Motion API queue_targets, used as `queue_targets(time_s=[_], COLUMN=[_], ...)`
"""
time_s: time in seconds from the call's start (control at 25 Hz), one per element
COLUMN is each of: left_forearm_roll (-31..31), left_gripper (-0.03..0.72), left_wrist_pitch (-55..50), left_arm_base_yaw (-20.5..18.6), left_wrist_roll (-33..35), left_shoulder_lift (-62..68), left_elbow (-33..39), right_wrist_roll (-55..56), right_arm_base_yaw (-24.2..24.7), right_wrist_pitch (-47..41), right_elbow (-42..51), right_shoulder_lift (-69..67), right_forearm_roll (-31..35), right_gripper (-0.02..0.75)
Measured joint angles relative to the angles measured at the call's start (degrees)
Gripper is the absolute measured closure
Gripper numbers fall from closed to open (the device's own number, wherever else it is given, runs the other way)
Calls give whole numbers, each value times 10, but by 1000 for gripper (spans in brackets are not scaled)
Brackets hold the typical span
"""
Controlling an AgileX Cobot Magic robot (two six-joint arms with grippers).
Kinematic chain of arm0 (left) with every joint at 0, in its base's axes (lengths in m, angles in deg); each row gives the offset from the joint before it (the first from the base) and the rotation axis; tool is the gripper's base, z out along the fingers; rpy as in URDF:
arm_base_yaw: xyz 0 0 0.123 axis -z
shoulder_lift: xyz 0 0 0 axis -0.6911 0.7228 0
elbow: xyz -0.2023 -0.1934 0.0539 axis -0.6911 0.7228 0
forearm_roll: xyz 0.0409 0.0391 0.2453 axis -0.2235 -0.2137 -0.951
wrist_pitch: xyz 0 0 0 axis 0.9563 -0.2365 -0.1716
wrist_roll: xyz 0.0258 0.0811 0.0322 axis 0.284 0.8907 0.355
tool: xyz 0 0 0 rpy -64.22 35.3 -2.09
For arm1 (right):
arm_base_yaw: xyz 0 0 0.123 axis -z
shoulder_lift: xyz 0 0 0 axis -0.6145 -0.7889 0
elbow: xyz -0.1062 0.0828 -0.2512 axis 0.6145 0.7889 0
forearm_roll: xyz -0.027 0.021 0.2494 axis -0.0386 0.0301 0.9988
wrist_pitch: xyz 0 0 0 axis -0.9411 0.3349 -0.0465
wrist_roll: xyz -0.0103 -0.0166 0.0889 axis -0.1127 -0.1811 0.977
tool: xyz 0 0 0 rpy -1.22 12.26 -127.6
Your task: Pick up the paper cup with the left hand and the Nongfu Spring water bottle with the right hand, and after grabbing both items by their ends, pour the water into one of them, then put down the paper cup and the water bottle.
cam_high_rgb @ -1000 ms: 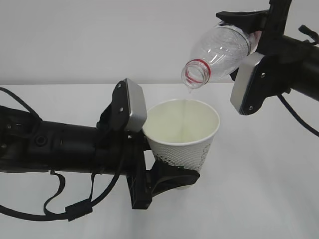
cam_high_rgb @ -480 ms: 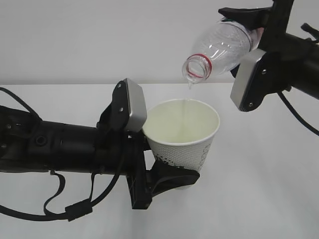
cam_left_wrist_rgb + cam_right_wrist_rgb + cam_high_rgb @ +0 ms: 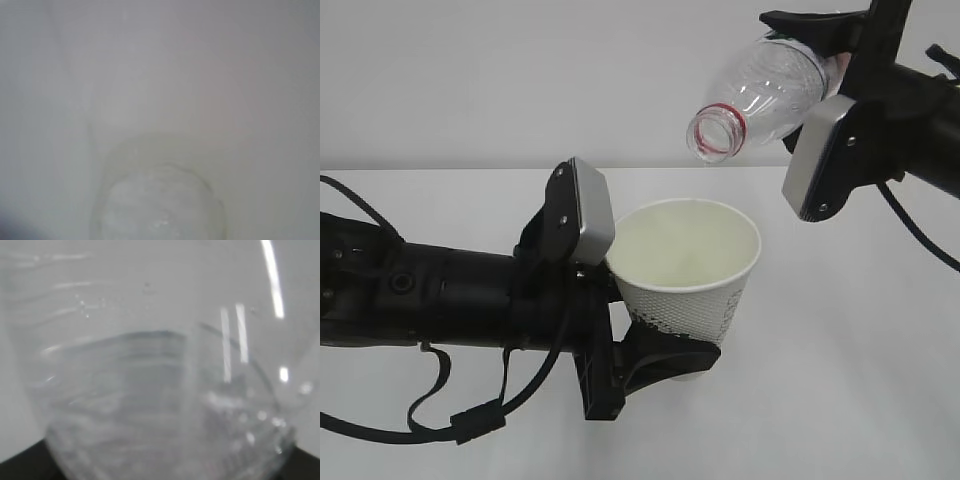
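Note:
My left gripper (image 3: 665,355) is shut on the base of the white paper cup (image 3: 690,265), holding it upright above the table with its cream inside showing. My right gripper (image 3: 825,65) is shut on the bottom end of the clear Nongfu Spring water bottle (image 3: 760,95). The bottle is tilted, its red-ringed open mouth pointing down and left, above the cup's far rim. No stream of water runs from the mouth. The left wrist view is filled by the blurred pale cup (image 3: 160,100), the right wrist view by the clear ribbed bottle (image 3: 160,390).
A white table (image 3: 860,380) lies under both arms, with a plain grey wall behind. Black cables hang from the left arm (image 3: 430,300) at the lower left.
The thin stream of water from the bottle's mouth into the cup has stopped. The right gripper has lifted the bottle's mouth slightly. The cup and left arm have not moved.

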Motion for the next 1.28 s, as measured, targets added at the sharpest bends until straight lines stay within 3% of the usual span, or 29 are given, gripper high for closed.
queue_targets(time_s=[0.8, 1.28], left_forearm_roll=[-17, 4], left_gripper=[178, 178], left_wrist_pitch=[14, 17], left_arm_base_yaw=[0, 0], left_wrist_roll=[0, 0], left_shoulder_lift=[0, 0], left_elbow=[0, 0], right_wrist_roll=[-4, -15], right_arm_base_yaw=[0, 0], right_wrist_pitch=[0, 0], right_elbow=[0, 0], right_shoulder_lift=[0, 0], right_forearm_roll=[0, -1], right_gripper=[260, 260])
